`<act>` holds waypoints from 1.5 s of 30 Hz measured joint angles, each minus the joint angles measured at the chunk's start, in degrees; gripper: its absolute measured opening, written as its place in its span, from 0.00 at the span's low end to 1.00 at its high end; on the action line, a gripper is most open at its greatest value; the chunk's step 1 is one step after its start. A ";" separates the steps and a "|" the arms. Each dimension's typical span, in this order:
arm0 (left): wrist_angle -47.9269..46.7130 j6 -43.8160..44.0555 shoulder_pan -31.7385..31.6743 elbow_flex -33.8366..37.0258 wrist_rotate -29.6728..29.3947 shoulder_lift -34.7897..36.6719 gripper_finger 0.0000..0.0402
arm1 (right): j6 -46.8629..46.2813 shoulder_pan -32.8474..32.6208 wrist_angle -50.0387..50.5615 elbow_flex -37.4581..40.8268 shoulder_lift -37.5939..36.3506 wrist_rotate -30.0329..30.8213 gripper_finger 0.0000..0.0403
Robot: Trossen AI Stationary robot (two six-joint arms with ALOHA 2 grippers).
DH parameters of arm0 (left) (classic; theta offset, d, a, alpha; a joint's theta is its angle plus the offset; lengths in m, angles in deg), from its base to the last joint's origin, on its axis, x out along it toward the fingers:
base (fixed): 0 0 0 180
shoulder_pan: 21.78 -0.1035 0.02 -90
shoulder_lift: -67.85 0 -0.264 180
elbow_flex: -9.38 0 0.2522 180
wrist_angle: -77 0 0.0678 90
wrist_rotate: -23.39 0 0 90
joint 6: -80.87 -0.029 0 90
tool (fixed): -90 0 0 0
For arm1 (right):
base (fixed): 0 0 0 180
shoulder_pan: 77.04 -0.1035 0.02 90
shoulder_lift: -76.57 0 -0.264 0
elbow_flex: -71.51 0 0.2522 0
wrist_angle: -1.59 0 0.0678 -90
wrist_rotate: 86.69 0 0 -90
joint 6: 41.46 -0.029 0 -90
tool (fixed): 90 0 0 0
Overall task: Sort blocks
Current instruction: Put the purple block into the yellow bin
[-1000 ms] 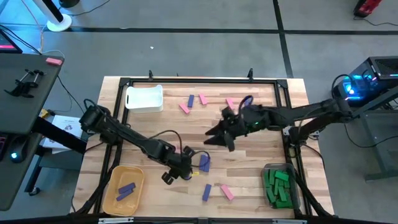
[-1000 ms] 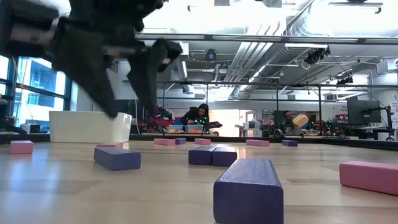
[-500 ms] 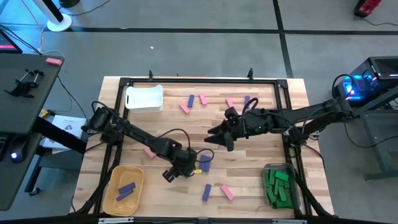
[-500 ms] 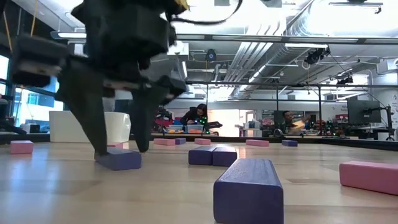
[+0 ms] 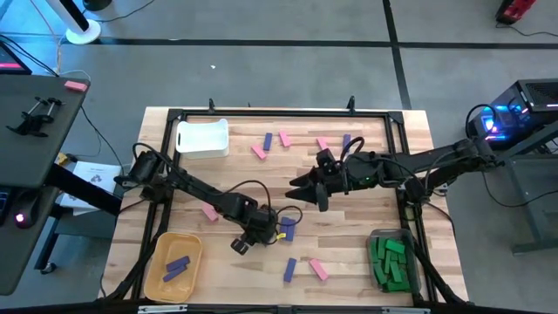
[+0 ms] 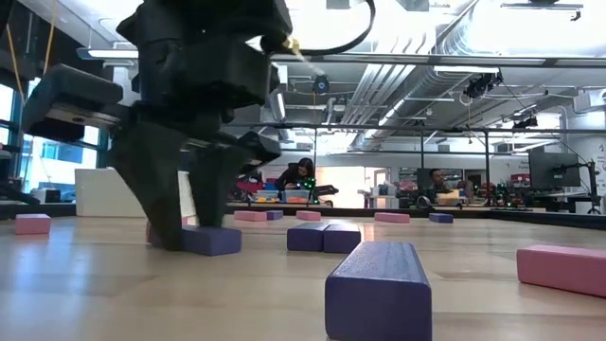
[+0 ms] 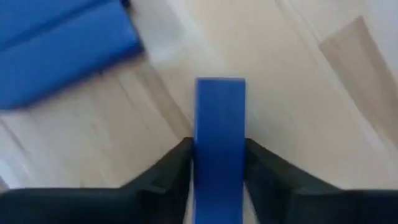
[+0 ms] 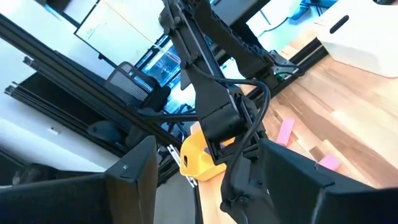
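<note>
My left gripper [image 5: 261,228] stands low over the middle of the table, shut on a blue-purple block [image 6: 216,241] that lies flat on the wood. The left wrist view shows that block [image 7: 221,124] between the two dark fingers. Just to the right lie two more blue-purple blocks [image 5: 287,228] side by side. My right gripper [image 5: 301,194] hangs open above the table's middle with nothing between its fingers [image 8: 134,171]. My left gripper pinches the block's two long sides [image 7: 200,155] between its two fingers [image 7: 171,165], which lie across the block. The fingers come from above, pointing steeply down. The block lies flat with its underside on the table [image 6: 284,284].
A blue-purple block [image 5: 289,269] and a pink one [image 5: 318,269] lie near the front edge, another pink one [image 5: 209,212] to the left. Several pink and blue-purple blocks lie at the far side [image 5: 284,139]. White bin [image 5: 202,138], yellow bin [image 5: 173,266], clear bin with green blocks [image 5: 390,259].
My left gripper has come down from above the blue-purple block until its fingertips stand on the table, and its fingers have shut on the block's sides. The block has shifted a little toward the table's right, staying on the wood.
</note>
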 joint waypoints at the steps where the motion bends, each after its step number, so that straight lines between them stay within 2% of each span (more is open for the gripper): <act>1: -0.57 0.69 -0.19 0.02 0.05 0.17 0.23 | 0.61 0.03 -0.02 0.00 0.00 0.00 0.53; 3: -2.91 2.86 -0.71 0.15 0.30 1.23 0.12 | 2.01 0.03 0.05 0.00 -0.17 -0.01 0.53; 7: -10.21 5.90 -2.94 0.47 -0.06 4.51 0.12 | 3.89 0.31 0.51 0.00 -1.28 -0.06 0.53; 11: -20.15 8.70 -5.61 0.39 -1.86 12.01 0.12 | 7.12 1.24 1.13 -0.02 -3.49 -0.13 0.53; 14: -25.72 15.12 -6.33 0.49 -0.42 19.42 0.12 | 9.96 2.33 1.61 -0.02 -4.81 -0.15 0.53; 16: -27.06 22.37 -5.16 0.44 -0.14 24.75 0.12 | 11.23 3.27 1.78 -0.02 -5.37 -0.26 0.53; 19: -27.35 35.58 -0.63 0.63 -0.10 31.50 0.12 | 12.42 4.65 2.20 -0.02 -5.42 -0.98 0.53; 22: -28.34 48.73 6.94 2.47 -1.14 35.81 0.12 | 13.25 5.55 2.80 -0.02 -5.42 -2.53 0.53; 26: -32.31 64.94 19.41 6.20 -2.94 37.18 0.12 | 13.29 6.06 4.58 -0.02 -5.36 -3.36 0.53; 30: -30.38 78.97 30.09 9.35 -3.45 37.30 0.13 | 13.27 6.06 6.50 -0.02 -5.35 -3.53 0.53; 33: -29.62 85.95 34.54 10.65 -7.24 37.31 0.19 | 13.27 6.06 7.76 -0.02 -5.35 -3.54 0.53; 37: -30.18 91.98 35.25 11.43 -10.42 37.34 0.32 | 13.24 6.06 7.82 -0.02 -5.35 -3.54 0.53; 39: -29.66 91.55 34.30 11.43 -9.58 37.36 0.40 | 12.94 6.06 7.82 -0.02 -5.35 -3.54 0.53; 45: -29.63 84.98 30.92 11.43 -1.30 37.46 0.56 | 11.62 6.02 7.93 -0.02 -5.35 -3.82 0.53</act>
